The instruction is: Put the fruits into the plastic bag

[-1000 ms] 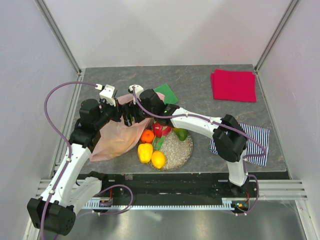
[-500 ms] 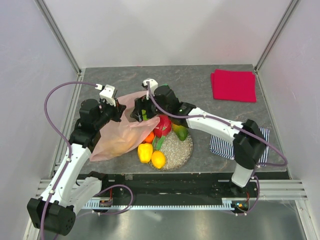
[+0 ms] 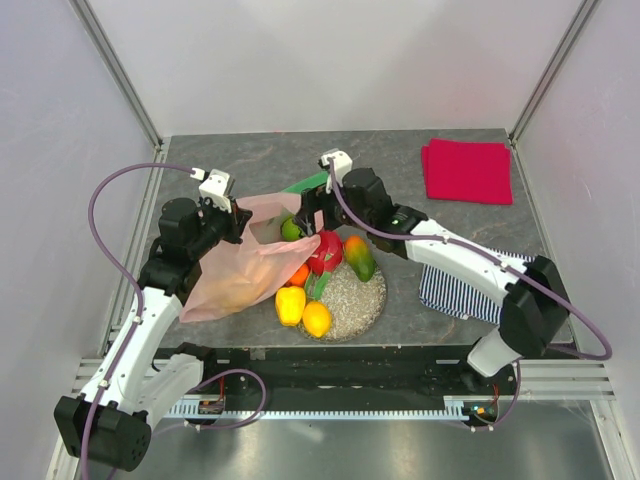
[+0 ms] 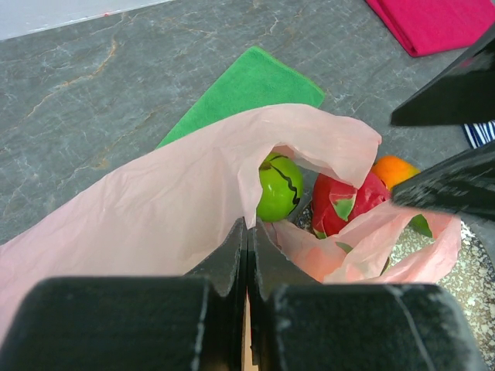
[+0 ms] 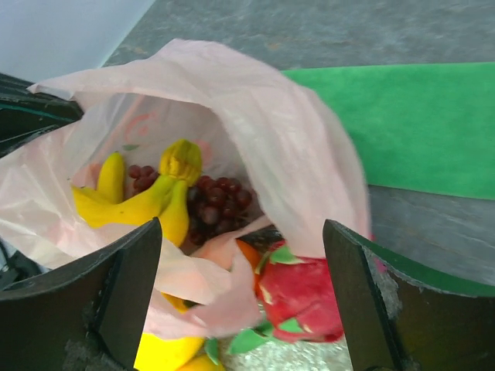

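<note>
The pale pink plastic bag (image 3: pixel 240 272) lies open left of the plate. My left gripper (image 3: pixel 238 222) is shut on its upper rim and holds the mouth up; the wrist view shows the jaws (image 4: pixel 249 228) pinched on the film. My right gripper (image 3: pixel 308 216) is open and empty, just outside the mouth above the red dragon fruit (image 3: pixel 325 252). In the right wrist view the banana bunch (image 5: pixel 147 205) and dark grapes (image 5: pixel 213 202) lie inside the bag (image 5: pixel 255 124). A green fruit (image 3: pixel 290 228) sits at the mouth. Orange (image 3: pixel 297 273), yellow pepper (image 3: pixel 290 305), lemon (image 3: pixel 317 320) and mango (image 3: pixel 360 257) sit on the plate.
The speckled grey plate (image 3: pixel 362 298) stands at the front middle. A flat green cloth (image 3: pixel 300 186) lies behind the bag, a red folded cloth (image 3: pixel 467 170) at the back right, and a striped cloth (image 3: pixel 470 290) under the right arm.
My right gripper has drawn back out of the bag's mouth, to the right and rearward. The bag's mouth stands wider and the green fruit now shows at it. The left gripper has held still.
</note>
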### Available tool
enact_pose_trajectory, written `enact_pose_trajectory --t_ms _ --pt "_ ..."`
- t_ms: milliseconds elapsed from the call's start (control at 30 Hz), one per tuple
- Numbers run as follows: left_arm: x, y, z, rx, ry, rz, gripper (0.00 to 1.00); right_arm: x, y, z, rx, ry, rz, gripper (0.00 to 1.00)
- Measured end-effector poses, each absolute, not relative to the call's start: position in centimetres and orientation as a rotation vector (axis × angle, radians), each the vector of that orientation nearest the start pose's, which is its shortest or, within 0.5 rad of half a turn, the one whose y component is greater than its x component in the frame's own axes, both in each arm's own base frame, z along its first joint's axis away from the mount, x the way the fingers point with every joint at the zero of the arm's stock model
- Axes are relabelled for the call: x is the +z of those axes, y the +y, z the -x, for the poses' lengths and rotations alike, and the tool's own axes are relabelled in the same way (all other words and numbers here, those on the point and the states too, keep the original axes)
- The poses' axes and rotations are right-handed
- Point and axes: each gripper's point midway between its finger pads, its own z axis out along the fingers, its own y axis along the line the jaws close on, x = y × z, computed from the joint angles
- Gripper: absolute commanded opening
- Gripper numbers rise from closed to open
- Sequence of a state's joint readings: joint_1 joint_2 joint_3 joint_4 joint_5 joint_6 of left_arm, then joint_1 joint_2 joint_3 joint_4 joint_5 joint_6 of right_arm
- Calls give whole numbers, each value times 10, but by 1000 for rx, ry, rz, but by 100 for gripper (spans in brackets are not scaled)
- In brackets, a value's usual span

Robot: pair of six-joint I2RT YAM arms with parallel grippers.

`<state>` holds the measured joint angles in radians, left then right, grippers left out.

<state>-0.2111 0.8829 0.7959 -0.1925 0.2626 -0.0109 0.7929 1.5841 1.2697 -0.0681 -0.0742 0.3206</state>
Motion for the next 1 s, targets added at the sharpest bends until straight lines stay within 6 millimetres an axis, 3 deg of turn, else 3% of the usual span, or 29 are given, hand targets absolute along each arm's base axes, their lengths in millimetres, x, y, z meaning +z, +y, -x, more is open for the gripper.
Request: enact_pose_trajectory --t_ms 167,267,367,533,667,700,767,833,867,900,1000 --pt "249 -112 -308 -393 1823 -365 2 249 330 -342 686 1925 477 93" --pt "249 -110 -309 -381 1824 -356 1 249 316 -354 620 1910 495 93" --pt "248 -108 -310 -369 1827 -347 1 229 318 -357 580 1943 572 93" --pt "246 -105 -312 -348 1837 -332 2 176 329 -356 553 2028 737 88" --pt "243 -104 -314 -342 1846 -332 1 151 338 -352 577 2046 844 64" --pt "242 -104 -315 -338 1848 -333 2 148 341 -352 590 2038 863 52" --pt "240 -103 -315 -333 1854 -335 1 148 347 -352 614 2013 896 43" --pt "238 -103 -317 -330 1858 -337 2 154 355 -352 652 1982 923 25" --pt "237 -103 -318 -329 1863 -337 1 160 360 -353 668 1960 934 8" --pt "235 -102 -319 -327 1868 -336 2 169 364 -354 690 1935 941 0" --pt "235 -98 -327 -317 1881 -321 1 195 374 -358 726 1854 950 0"
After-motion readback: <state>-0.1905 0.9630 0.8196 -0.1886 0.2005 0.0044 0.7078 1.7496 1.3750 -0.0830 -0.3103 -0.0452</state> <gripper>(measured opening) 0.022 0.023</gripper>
